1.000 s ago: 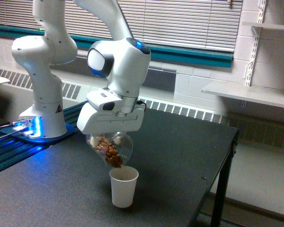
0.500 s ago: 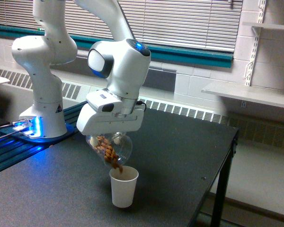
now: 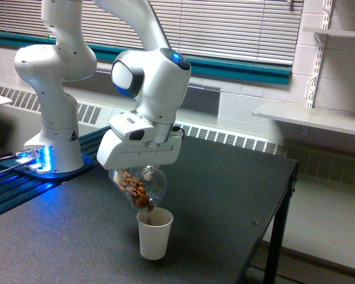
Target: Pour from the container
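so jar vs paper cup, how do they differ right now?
The jar is clear, showing brown pieces; the paper cup is opaque white. The jar is tipped mouth-down in the gripper; the cup stands upright on the table. The jar is rounded, the cup tapered. Both look similar in size.

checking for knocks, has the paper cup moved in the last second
No. The paper cup stands at the same spot on the table, same gap to its right edge.

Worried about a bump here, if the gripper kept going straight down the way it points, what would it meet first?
Most likely the paper cup: the gripper holds the tilted container just above its rim. Depth from one view is uncertain.
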`<state>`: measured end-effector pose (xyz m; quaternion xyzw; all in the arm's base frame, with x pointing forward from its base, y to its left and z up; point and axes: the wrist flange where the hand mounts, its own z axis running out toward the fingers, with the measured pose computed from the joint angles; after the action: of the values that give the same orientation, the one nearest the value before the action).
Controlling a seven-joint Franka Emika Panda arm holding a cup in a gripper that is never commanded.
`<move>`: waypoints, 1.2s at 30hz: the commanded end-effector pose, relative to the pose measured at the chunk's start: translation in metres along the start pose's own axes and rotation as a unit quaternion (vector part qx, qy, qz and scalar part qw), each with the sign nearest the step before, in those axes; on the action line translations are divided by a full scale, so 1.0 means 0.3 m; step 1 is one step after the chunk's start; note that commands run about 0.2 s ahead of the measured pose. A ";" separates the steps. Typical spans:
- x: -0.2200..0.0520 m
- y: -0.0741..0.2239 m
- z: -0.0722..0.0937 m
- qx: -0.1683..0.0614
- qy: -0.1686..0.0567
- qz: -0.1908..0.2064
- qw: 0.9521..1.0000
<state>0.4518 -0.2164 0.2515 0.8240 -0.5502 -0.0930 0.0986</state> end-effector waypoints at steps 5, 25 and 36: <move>0.020 0.005 -0.005 -0.002 -0.008 0.000 1.000; 0.035 0.005 -0.010 -0.002 -0.011 0.000 1.000; 0.041 0.010 -0.013 0.000 -0.012 0.004 1.000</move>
<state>0.4545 -0.2251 0.2536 0.8209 -0.5542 -0.1007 0.0944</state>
